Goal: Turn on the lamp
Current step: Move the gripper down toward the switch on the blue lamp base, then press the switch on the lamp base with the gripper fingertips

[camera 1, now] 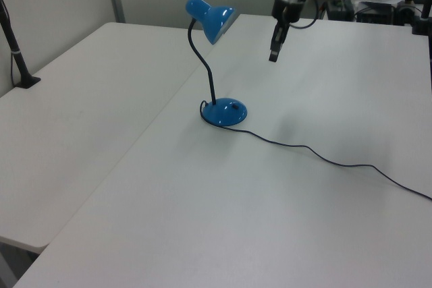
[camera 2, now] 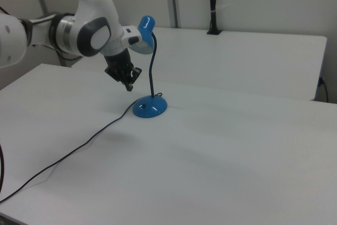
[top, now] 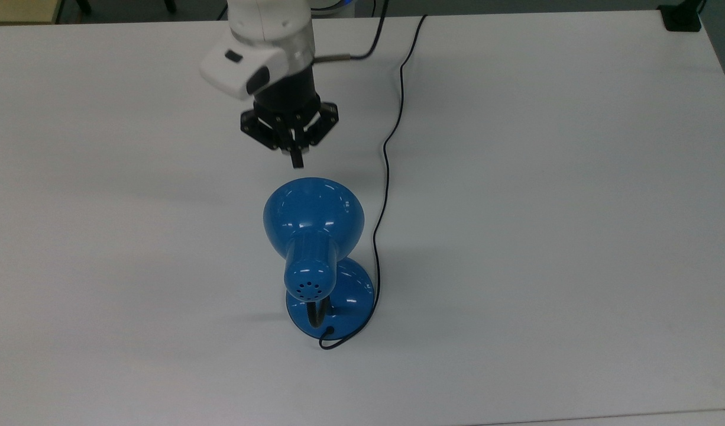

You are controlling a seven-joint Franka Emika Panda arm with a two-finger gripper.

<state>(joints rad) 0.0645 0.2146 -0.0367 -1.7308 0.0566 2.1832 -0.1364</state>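
Glossy blue lamp (top: 313,220), black cord (top: 388,154), white table (top: 546,195)

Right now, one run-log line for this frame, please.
gripper: shut, in air beside shade | lamp: upright, untouched | cord: trailing across table

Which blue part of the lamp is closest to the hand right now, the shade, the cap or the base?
The bell-shaped shade: the hand hovers just off its wide rim, while the perforated cap and round base sit farther away.
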